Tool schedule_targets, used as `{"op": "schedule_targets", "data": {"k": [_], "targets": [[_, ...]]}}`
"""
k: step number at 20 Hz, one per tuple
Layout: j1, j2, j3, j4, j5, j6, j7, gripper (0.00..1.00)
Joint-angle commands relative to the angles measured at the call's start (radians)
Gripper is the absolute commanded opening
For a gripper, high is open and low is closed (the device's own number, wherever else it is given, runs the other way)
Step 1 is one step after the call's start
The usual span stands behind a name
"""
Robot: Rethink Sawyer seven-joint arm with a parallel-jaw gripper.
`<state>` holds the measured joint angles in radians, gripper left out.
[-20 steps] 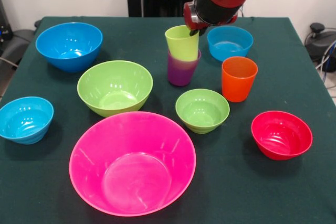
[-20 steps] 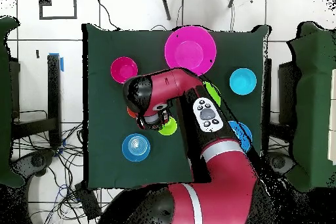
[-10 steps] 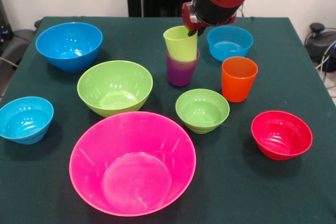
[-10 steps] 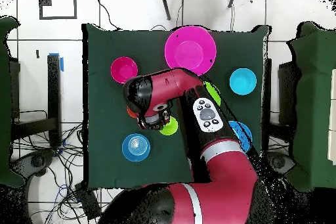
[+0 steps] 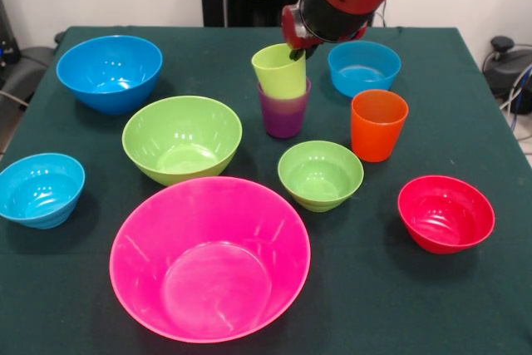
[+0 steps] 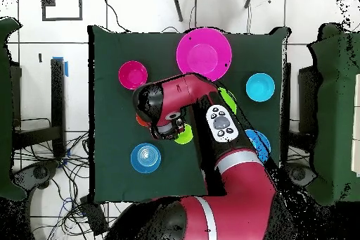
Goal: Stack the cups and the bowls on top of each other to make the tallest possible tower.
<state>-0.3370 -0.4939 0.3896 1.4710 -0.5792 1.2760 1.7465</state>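
My gripper point(image 5: 297, 52) is shut on the right rim of the lime green cup point(image 5: 278, 72), which sits tilted inside the purple cup point(image 5: 283, 115) at the table's middle back. The orange cup point(image 5: 378, 126) stands alone to their right. All bowls lie apart and upright: huge pink point(image 5: 209, 259) in front, large green point(image 5: 182, 139), large blue point(image 5: 110, 72), small green point(image 5: 320, 175), red point(image 5: 445, 214), and light-blue ones at left point(image 5: 40, 189) and back point(image 5: 363, 68). These two cups are the only stack; no tower of bowls shows. In the overhead view the arm hides most of the cups; the gripper point(image 6: 169, 128) shows.
The dark green table point(image 5: 465, 305) ends close behind the back light-blue bowl. In the overhead view my arm point(image 6: 232, 160) crosses the table's lower right, over the large bowls there.
In the front view the lime green cup has moved left a little with my gripper, tilting more. The purple cup beneath it has slid slightly left.
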Motion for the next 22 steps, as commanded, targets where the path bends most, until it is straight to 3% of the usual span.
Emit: {"op": "schedule_targets", "data": {"k": [1, 22], "targets": [[0.007, 0.03, 0.007, -0.023, -0.088, -0.076, -0.112, 0.0], [0.008, 0.024, 0.005, -0.01, -0.105, -0.09, -0.105, 0.0]]}}
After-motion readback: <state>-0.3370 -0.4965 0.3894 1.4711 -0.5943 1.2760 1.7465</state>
